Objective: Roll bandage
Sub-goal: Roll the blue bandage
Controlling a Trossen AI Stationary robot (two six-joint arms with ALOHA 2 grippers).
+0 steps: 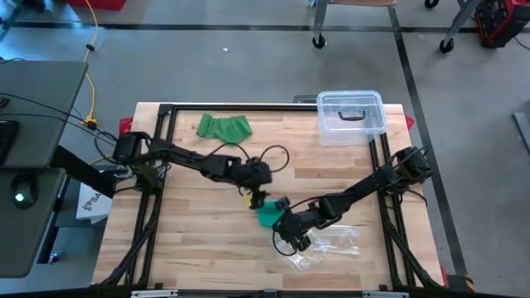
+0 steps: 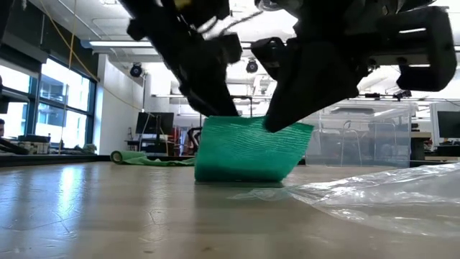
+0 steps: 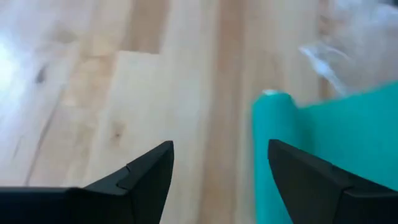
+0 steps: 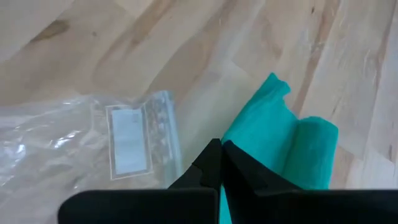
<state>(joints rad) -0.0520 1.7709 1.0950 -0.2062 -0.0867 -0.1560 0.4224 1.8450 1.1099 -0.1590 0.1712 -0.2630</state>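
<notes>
two claws meet at the teal bandage (image 1: pixel 267 215) on the bench (image 1: pixel 199 248): right claw (image 4: pixel 221 163) pinches its edge, left claw (image 3: pixel 221 163) stands wide, roll just beside one finger.

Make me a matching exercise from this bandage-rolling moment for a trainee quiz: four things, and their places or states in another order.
Things:
1. left gripper
2. right gripper
3. clear plastic box
4. dark green cloth

Places or states:
A. at the table's far right corner
B. open, beside the teal bandage
C. lying at the table's far edge, left of the box
D. shut on the teal bandage

Pairs: 1-B, 2-D, 3-A, 4-C
</notes>
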